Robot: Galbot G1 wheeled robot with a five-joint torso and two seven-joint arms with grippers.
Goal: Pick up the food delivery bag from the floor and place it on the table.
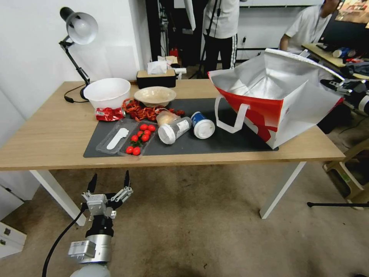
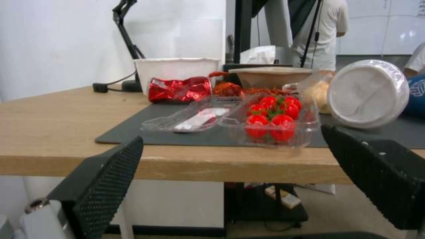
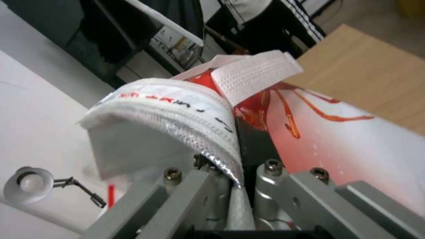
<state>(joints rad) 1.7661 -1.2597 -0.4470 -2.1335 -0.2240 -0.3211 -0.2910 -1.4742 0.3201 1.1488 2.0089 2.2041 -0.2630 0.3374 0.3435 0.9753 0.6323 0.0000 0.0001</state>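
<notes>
- Bag: the large boxy red-and-white insulated food delivery bag (image 1: 276, 104) with crinkled silver foil lining stands open on the wide light-wood table (image 1: 50, 134), its base partly on the smooth dark grey mat (image 1: 230, 140) at the table's right end, one white woven strap handle (image 1: 230, 115) hanging down its front.
- The right gripper (image 3: 241, 156), at the bag's far right rim, is clamped on the bag's folded, foil-backed top edge, between grey metal fingers.
- The left gripper (image 1: 109, 182) hangs below the table's front edge over the worn brownish concrete floor (image 1: 200, 223), its black textured fingers (image 2: 111, 166) spread apart, holding nothing.
- Left of the bag on the mat lie two tipped cups with white lids (image 1: 186, 128) and a clear plastic tray of glossy red tomatoes (image 1: 140, 138).
</notes>
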